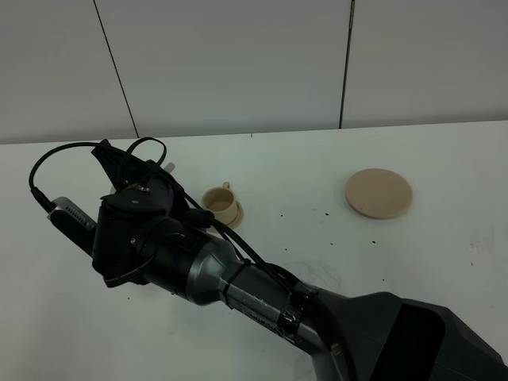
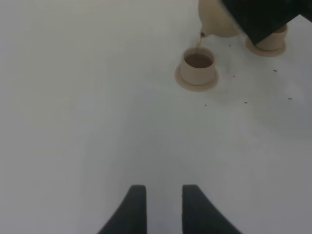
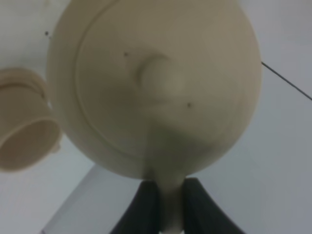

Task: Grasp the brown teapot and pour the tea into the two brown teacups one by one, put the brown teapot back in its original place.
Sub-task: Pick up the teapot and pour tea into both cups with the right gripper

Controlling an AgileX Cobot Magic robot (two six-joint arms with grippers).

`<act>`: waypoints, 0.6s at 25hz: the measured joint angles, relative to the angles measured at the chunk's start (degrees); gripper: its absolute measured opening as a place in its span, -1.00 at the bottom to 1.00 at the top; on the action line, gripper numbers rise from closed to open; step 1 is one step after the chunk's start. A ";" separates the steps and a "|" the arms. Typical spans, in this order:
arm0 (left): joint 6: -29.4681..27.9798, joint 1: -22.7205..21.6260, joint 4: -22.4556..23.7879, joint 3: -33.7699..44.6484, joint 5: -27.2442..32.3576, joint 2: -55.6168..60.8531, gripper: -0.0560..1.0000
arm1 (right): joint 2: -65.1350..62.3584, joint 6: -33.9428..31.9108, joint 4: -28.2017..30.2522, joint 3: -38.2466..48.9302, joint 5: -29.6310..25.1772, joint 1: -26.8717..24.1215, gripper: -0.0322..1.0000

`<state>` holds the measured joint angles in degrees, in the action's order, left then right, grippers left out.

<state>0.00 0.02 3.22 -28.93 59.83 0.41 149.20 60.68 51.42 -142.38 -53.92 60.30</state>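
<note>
My right gripper (image 3: 169, 190) is shut on the loop handle of the brown teapot (image 3: 156, 83). The pot hangs tilted above the table, lid knob toward the wrist camera. In the left wrist view the teapot (image 2: 217, 19) has its spout just over one brown teacup (image 2: 198, 66), which holds dark tea and stands on its saucer. The other brown teacup (image 2: 269, 41) stands behind it, partly covered by the dark arm; the high view shows it too (image 1: 222, 203). The original place, a wide tan saucer (image 1: 379, 193), lies bare at the right. My left gripper (image 2: 163, 191) is open over bare table.
The right arm (image 1: 206, 274) reaches from the lower right across to the left and covers the teapot and the nearer cup in the high view. Small dark specks dot the white table (image 1: 333, 262). A pale wall stands along the table's far edge.
</note>
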 joint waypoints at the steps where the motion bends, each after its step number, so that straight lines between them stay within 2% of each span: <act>1: 0.00 0.00 0.00 0.00 0.00 0.00 -0.42 | 0.00 -0.24 -0.29 0.00 -0.05 0.00 -0.75; 15: 0.00 0.00 0.00 0.00 0.00 0.00 -0.42 | 0.00 -4.08 -2.51 0.00 -0.42 -0.23 -0.75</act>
<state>0.00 0.02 3.22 -28.93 59.83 0.41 149.20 56.60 48.91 -142.38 -54.35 60.07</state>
